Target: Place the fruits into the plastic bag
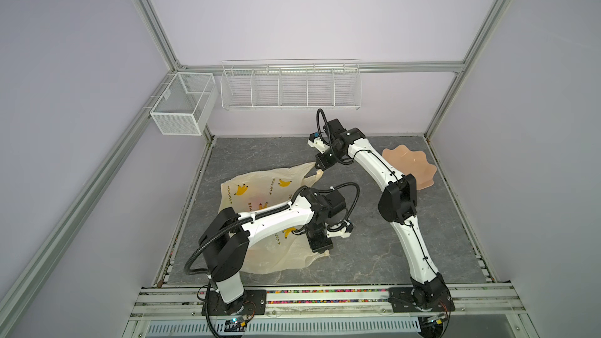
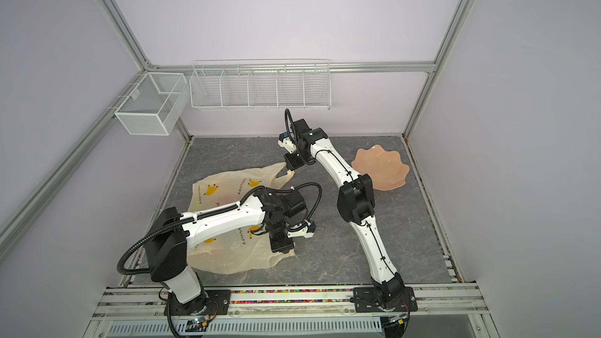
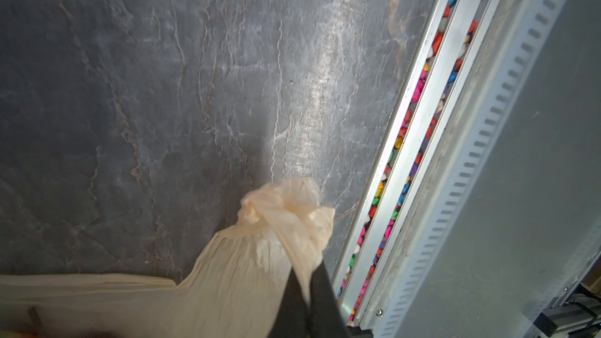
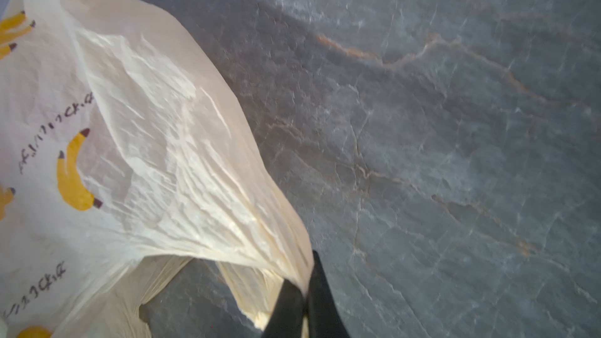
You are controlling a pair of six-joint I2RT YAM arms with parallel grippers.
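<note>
The plastic bag [image 1: 260, 190] [image 2: 227, 183], cream with yellow bananas, lies on the grey slate table left of centre in both top views. My left gripper [image 1: 320, 251] [image 2: 283, 250] [image 3: 307, 284] is shut on the bag's near handle [image 3: 286, 212], which is bunched at the fingertips. My right gripper [image 1: 317, 166] [image 2: 289, 168] [image 4: 307, 276] is shut on the far handle, and the film [image 4: 146, 125] is drawn taut from it. The fruits are hidden; only a faint pink tint [image 1: 258, 203] shows through the bag.
A peach scalloped bowl [image 1: 419, 173] [image 2: 380, 167] sits at the back right, partly behind my right arm. White wire baskets [image 1: 289, 87] hang on the back wall and a mesh box on the left wall. An aluminium rail with coloured bits [image 3: 419, 92] runs along the front edge.
</note>
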